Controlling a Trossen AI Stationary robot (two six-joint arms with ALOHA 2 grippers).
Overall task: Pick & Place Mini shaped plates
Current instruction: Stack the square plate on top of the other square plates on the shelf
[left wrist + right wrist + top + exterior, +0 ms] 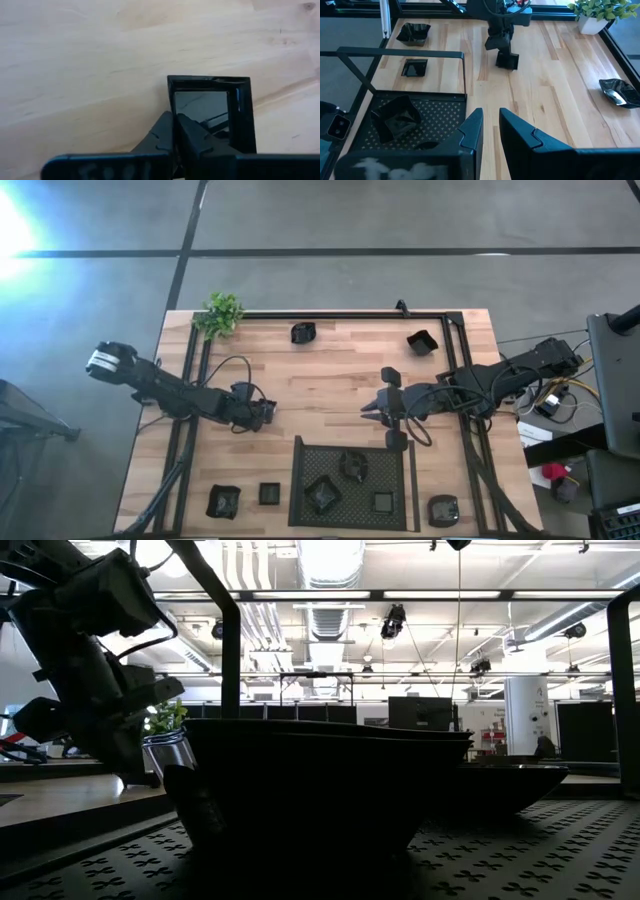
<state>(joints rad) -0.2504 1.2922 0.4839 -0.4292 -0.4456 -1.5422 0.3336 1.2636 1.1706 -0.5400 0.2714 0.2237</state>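
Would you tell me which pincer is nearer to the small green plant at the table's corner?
The left. The left pincer is shut on a square mini plate on the plant's side of the table; the right pincer hovers past mid-table, above the mesh tray.

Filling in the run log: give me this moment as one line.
left pincer: shut on square mini plate | right pincer: nearly shut, empty, by mesh tray | tray: three plates inside

Table [330, 380]: pale wood, smooth. Square plate [212, 107]: black, glossy, reflective. Tray [405, 125]: black perforated mesh, matt.
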